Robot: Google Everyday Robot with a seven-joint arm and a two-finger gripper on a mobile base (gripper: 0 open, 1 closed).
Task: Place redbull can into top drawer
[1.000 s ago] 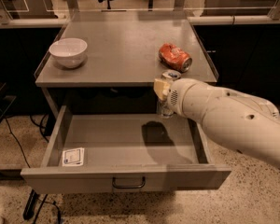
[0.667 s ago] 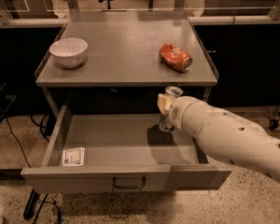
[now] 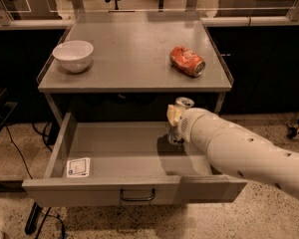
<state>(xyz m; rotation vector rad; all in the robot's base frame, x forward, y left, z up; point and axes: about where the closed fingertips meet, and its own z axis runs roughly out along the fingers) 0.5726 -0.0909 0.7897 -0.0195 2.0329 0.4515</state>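
Fingers (image 3: 174, 115) on your gripper (image 3: 179, 124) are clamped on the redbull can (image 3: 184, 103), holding it upright inside the open top drawer (image 3: 114, 156), toward its back right. Its base is low over the drawer floor; you cannot tell whether it touches. The grey surface (image 3: 134, 49) sits above the drawer. Your white arm (image 3: 239, 151) reaches in over the drawer's right front corner. Above the drawer's left side stands a white bowl (image 3: 73, 55); above its right side lies a crushed orange can (image 3: 187, 60). A white sticker (image 3: 78, 167) lies in the drawer's front left corner.

Two cans (redbull (image 3: 183, 104), crushed (image 3: 187, 61)), one bowl (image 3: 73, 55), drawer (image 3: 119, 151), gripper (image 3: 176, 126) seemingly inside.
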